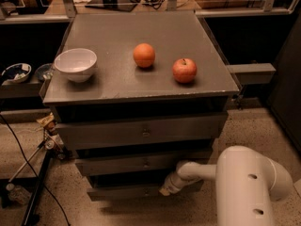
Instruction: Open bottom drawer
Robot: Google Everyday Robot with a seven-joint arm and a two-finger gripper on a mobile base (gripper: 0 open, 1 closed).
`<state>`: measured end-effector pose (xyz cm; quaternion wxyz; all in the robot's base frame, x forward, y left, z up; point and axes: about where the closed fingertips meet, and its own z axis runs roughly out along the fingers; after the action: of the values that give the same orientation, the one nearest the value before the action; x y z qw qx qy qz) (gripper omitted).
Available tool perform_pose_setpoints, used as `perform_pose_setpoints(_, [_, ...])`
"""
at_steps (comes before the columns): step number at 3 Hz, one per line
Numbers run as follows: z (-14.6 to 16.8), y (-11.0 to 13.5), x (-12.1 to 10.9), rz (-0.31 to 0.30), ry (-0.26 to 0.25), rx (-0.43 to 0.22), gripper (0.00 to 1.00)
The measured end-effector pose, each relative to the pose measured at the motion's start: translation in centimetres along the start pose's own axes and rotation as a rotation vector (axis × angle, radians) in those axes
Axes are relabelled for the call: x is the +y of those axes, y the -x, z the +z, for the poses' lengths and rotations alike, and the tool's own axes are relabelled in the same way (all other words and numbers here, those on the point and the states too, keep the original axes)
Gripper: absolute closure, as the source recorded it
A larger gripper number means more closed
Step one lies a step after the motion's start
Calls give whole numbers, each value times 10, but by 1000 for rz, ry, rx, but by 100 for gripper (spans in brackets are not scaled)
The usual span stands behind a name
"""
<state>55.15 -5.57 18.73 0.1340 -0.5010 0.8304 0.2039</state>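
Note:
The grey cabinet has three drawer fronts stacked under its top. The bottom drawer (120, 192) is the slimmest front, low down near the floor, and its knob is visible. My gripper (164, 190) sits right at this front, a little right of its middle, at the end of my white arm (244, 182) that reaches in from the lower right. Above it are the middle drawer (117, 165) and the top drawer (103, 134), each with a small central knob.
A white bowl (75, 64), an orange (144, 55) and a red apple (184, 70) rest on the cabinet top (141, 27). A black stand and cables (33, 173) are on the speckled floor to the left. A grey ledge (249, 73) juts out at right.

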Motion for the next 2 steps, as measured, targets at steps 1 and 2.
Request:
perform_pose_setpoints(1, [-6, 1, -3, 0, 0, 0, 100])
perform_pose_setpoints(2, [-9, 1, -7, 0, 0, 0, 100])
